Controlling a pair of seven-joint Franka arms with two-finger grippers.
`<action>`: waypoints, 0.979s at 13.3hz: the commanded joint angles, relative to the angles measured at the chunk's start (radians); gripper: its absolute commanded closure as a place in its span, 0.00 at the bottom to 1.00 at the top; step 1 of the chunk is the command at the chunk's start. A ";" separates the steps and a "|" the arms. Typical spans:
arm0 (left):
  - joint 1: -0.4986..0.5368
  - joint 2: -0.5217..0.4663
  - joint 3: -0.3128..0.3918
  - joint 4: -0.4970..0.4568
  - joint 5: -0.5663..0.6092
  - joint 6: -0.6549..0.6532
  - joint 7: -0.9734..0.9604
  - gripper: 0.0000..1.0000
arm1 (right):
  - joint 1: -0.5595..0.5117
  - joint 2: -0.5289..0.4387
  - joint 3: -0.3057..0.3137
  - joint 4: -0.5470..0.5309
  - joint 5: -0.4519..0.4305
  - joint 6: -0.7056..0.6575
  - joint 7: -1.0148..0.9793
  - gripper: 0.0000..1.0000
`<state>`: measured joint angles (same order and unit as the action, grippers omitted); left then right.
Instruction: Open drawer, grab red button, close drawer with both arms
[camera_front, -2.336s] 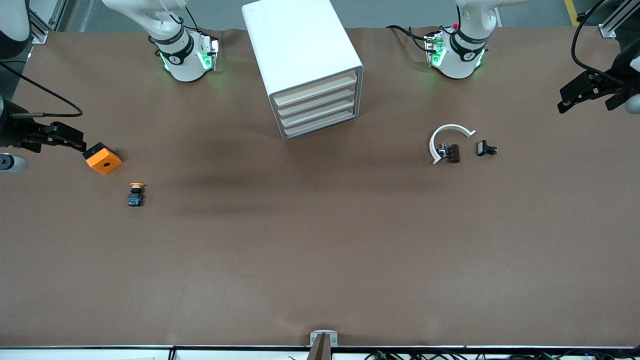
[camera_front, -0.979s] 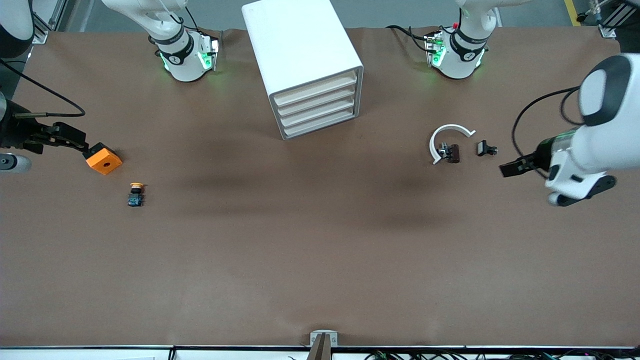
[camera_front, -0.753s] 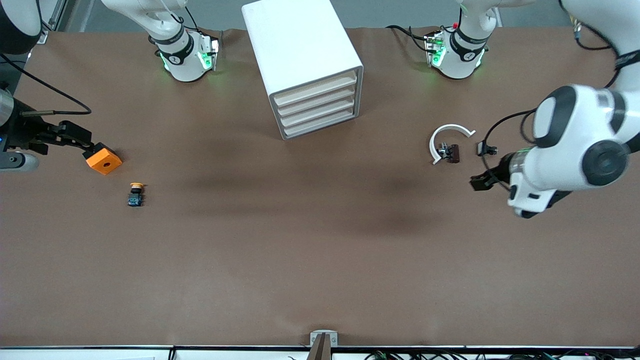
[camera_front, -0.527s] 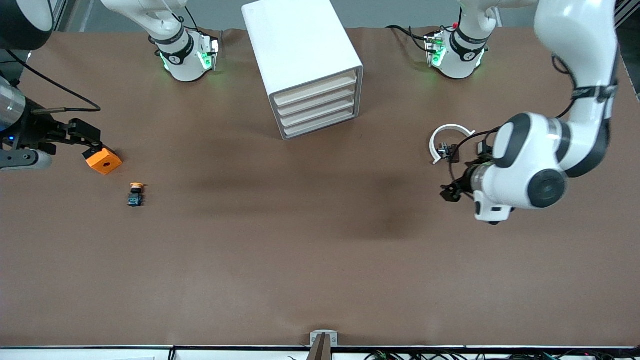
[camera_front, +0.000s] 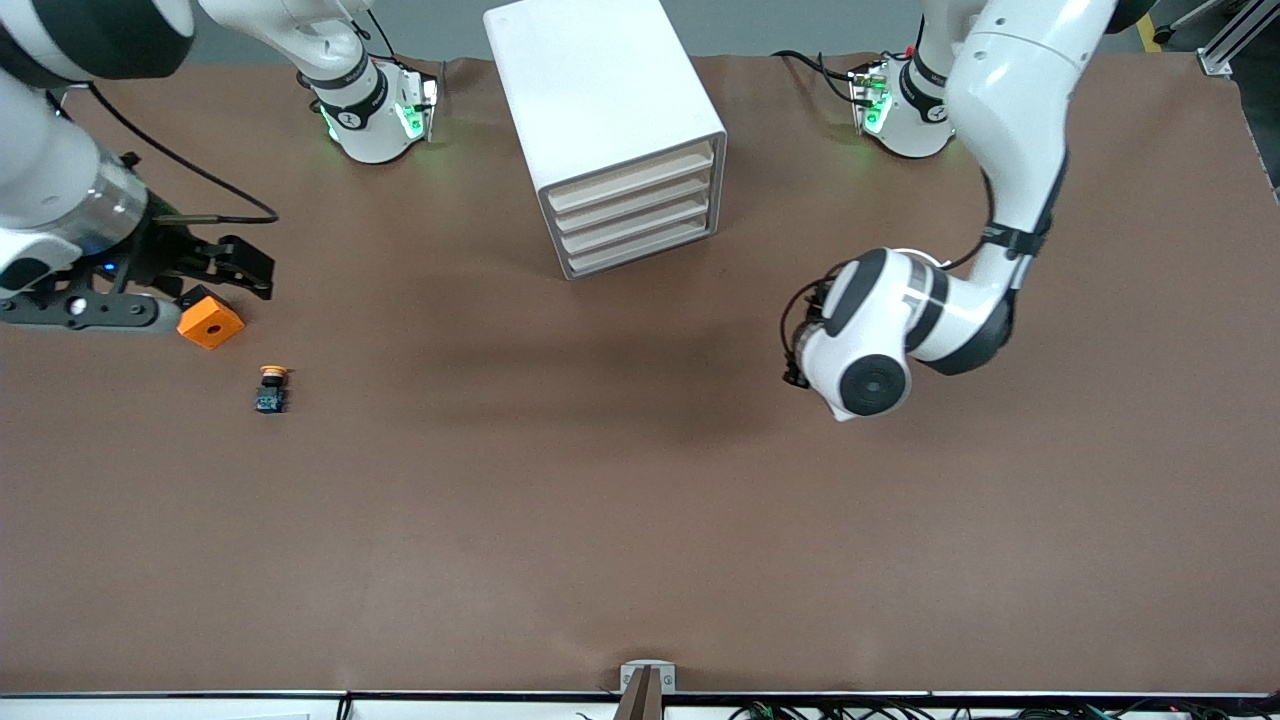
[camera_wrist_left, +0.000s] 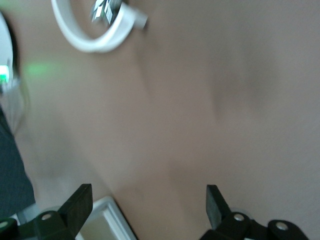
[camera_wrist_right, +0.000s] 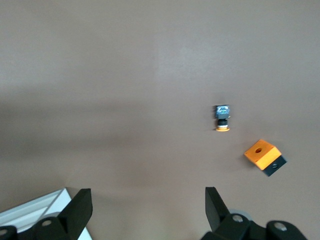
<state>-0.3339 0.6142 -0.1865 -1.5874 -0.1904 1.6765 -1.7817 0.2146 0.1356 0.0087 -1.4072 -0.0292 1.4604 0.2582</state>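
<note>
The white cabinet stands near the robots' bases, with all four beige-fronted drawers shut. The red-capped button is not in view. My left gripper is open and empty over bare table between the cabinet and the white ring; in the front view it is mostly hidden under its wrist. The cabinet's corner shows between its fingers. My right gripper is open and empty, over the table beside the orange cube. It also shows in the right wrist view.
A yellow-capped button lies nearer the front camera than the orange cube; both show in the right wrist view, the button and the cube. A white ring with a small metal part lies under the left arm.
The left arm has swung in from its end of the table toward the middle and now covers the white ring. The right gripper has moved toward the cabinet and is now beside the orange cube.
</note>
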 joint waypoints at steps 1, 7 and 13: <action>-0.045 0.007 0.007 0.015 -0.101 -0.043 -0.132 0.00 | 0.075 0.005 -0.007 0.008 0.011 -0.012 0.109 0.00; -0.134 0.038 0.007 0.018 -0.340 -0.095 -0.393 0.00 | 0.258 0.039 -0.006 0.002 0.017 -0.020 0.351 0.00; -0.186 0.101 0.007 0.020 -0.492 -0.136 -0.492 0.36 | 0.299 0.070 -0.007 0.005 0.213 0.001 0.389 0.00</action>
<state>-0.4936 0.6904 -0.1870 -1.5875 -0.6564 1.5640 -2.2387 0.4997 0.1952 0.0097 -1.4101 0.1540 1.4559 0.6186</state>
